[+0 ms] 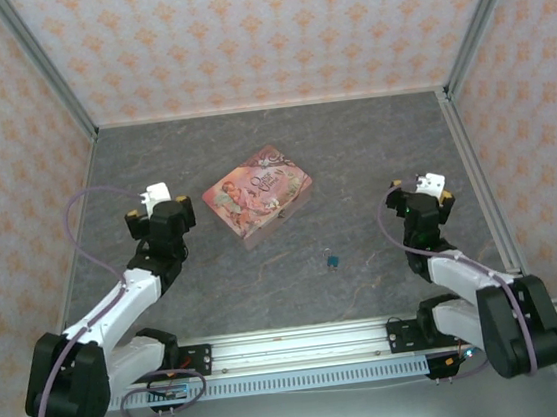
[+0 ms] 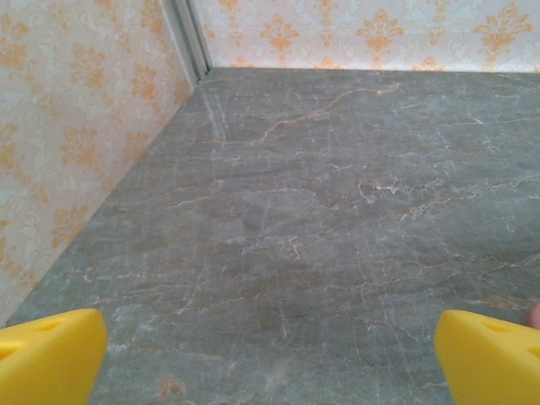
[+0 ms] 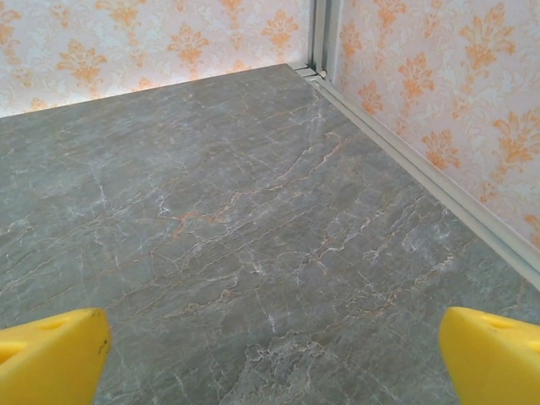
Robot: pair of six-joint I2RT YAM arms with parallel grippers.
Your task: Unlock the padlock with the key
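Jaws are standing wide apart on both arms, and neither is holding anything.

From the top camera, the left gripper [image 1: 161, 208] is hovering near the left side of the pink tin [image 1: 259, 195], while the right gripper [image 1: 420, 193] is hanging well apart from it, toward the right. The padlock [image 1: 333, 260] is lying on the grey table [image 1: 352, 150], in front of the tin's near corner, between the two arms and somewhat nearer the right one. It is showing as a blue-teal speck. A key is too small to make out, so I cannot tell whether one is lying beside it. The tin's lid is carrying an illustration and some lettering, but none of it is reading clearly.

From the left wrist, the yellow fingertips [image 2: 51, 354] are sitting at the bottom corners, with bare marbled table between them.

From the right wrist, that arm's fingertips [image 3: 51, 354] are framing bare table too, with a wall rail [image 3: 439, 181] running along the right.

As for risks, so small and light a lock is likely to be skidding or tipping under wide pads, and a flat key is awkward to lift off the table. A low sweep by either arm could be knocking the lock against the tin.
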